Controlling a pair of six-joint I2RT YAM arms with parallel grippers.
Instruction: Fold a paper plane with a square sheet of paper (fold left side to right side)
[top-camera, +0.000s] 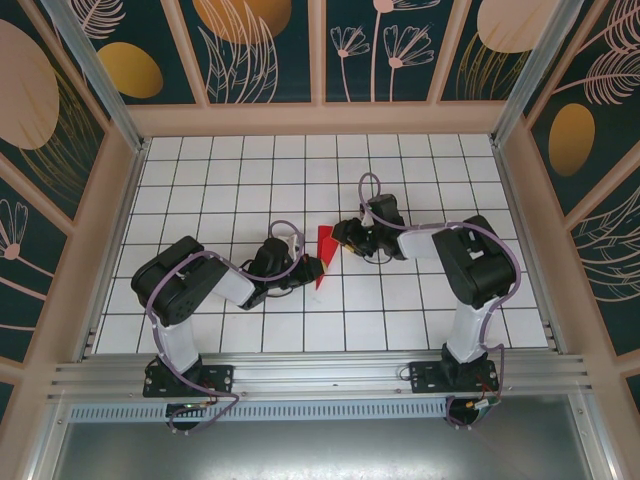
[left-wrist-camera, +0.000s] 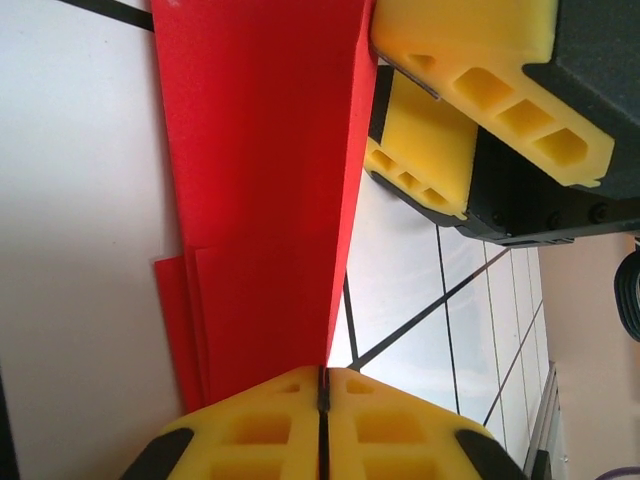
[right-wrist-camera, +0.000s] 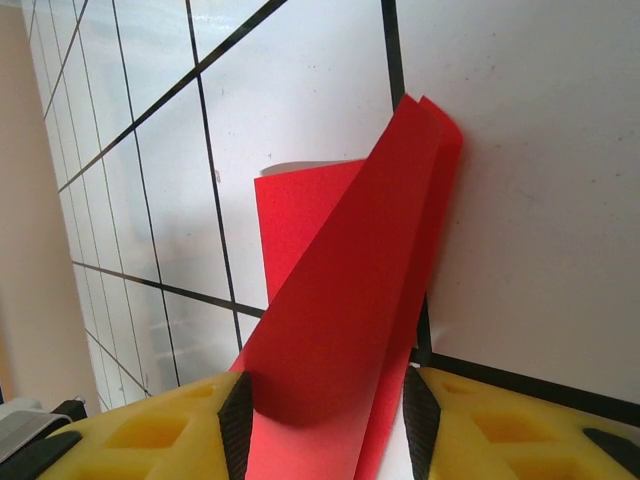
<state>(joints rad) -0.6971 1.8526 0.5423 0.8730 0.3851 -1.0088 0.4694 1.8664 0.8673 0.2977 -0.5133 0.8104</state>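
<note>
While left gripper (left-wrist-camera: 322, 382) pinches folded red paper (left-wrist-camera: 260, 200), right gripper (right-wrist-camera: 325, 388) half-open, straddling it.

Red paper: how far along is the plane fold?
Done: the red paper already shows stacked creased layers in a narrow shape. In hand: the left pincer is shut on its edge; the right pincer straddles a raised flap, jaws apart. Left: that flap isn't pressed flat, so no finished dart yet.

A white table (top-camera: 250, 170) gridded with thin black lines carries the folded red paper (top-camera: 326, 243); its lower layers seem to rest flat on the tiles, one flap raised.
</note>
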